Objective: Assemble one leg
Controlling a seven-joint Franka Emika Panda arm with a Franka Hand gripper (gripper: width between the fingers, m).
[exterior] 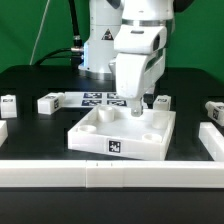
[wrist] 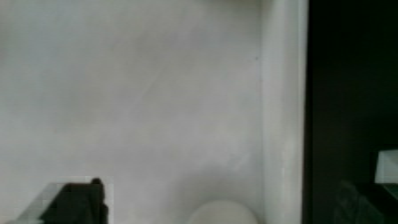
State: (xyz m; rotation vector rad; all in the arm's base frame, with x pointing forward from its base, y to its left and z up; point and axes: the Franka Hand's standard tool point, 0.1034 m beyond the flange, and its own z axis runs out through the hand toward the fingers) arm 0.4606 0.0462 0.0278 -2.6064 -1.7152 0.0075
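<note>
The large white panel (exterior: 122,132) with a raised rim and round sockets lies at the table's middle. My gripper (exterior: 137,106) hangs straight down over its far edge, close to the surface. In the wrist view the gripper (wrist: 214,206) has its jaws wide apart with nothing between them, only the panel floor (wrist: 143,100), its rim (wrist: 285,100) and a round socket (wrist: 222,212) below. Small white legs lie on the table: one (exterior: 50,102) at the exterior view's left, one (exterior: 160,101) just behind the panel's right corner, one (exterior: 212,108) at far right.
The marker board (exterior: 100,98) lies behind the panel. Another small white block (exterior: 8,103) sits at the far left. A long white rail (exterior: 110,176) runs along the front, with white bars at the left (exterior: 3,130) and right (exterior: 211,140).
</note>
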